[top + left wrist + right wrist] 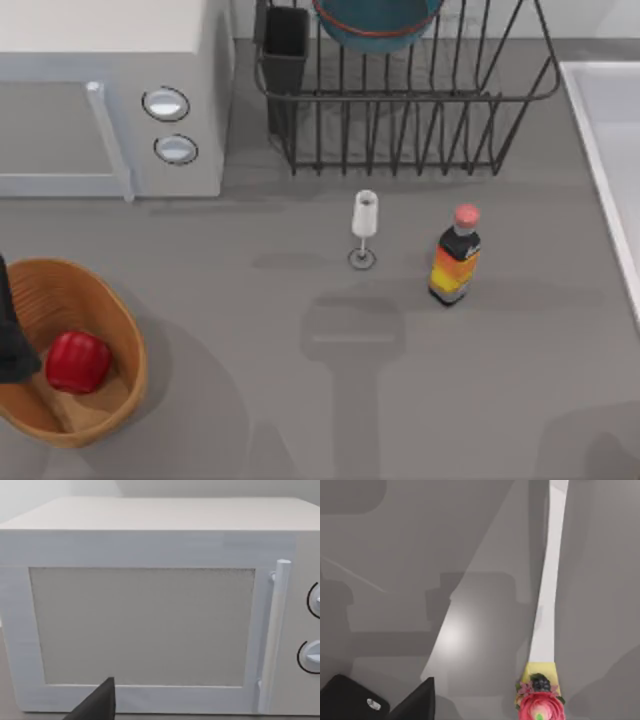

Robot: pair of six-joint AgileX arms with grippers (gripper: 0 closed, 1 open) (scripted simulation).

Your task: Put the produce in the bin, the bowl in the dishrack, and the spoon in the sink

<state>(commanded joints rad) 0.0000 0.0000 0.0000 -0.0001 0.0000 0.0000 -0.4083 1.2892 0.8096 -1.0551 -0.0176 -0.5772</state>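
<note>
Spoon (547, 610) beside right gripper (415, 702), finger state untellable: carry high to sink (600, 130) at three o'clock, clear of bottle (455, 255), release low. Left gripper (10, 340) idle by bin (125, 390).

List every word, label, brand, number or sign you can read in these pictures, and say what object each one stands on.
None can be read.
bottle: its orange and yellow label is too blurred to make out any words.
microwave: two round dials, with no numbers or markings legible; in the left wrist view its door and handle are blank.
dishrack, bowl, bin, produce and glass: no writing visible.
</note>
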